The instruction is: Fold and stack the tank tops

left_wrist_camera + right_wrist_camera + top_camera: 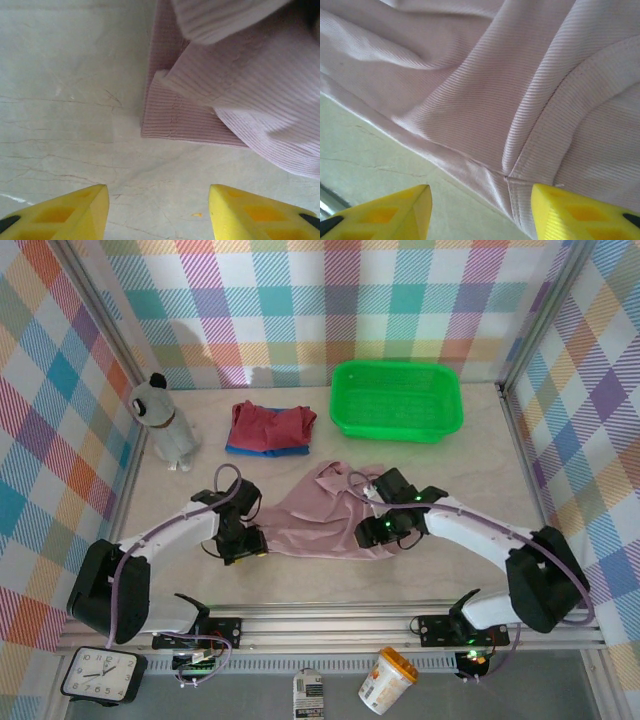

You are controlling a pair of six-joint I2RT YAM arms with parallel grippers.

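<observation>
Jaws on the left gripper [157,194] stand well apart with nothing between them, over bare table [65,100] just beside a folded corner of the pink tank top [230,100]. Those of the right gripper [480,194] are equally wide and empty, above the same garment's hem on its other side. It lies rumpled mid-table between the two grippers. Behind it, the dark red tank top [272,422] sits folded on the blue tank top [247,449], left of the green basket [400,367].
</observation>
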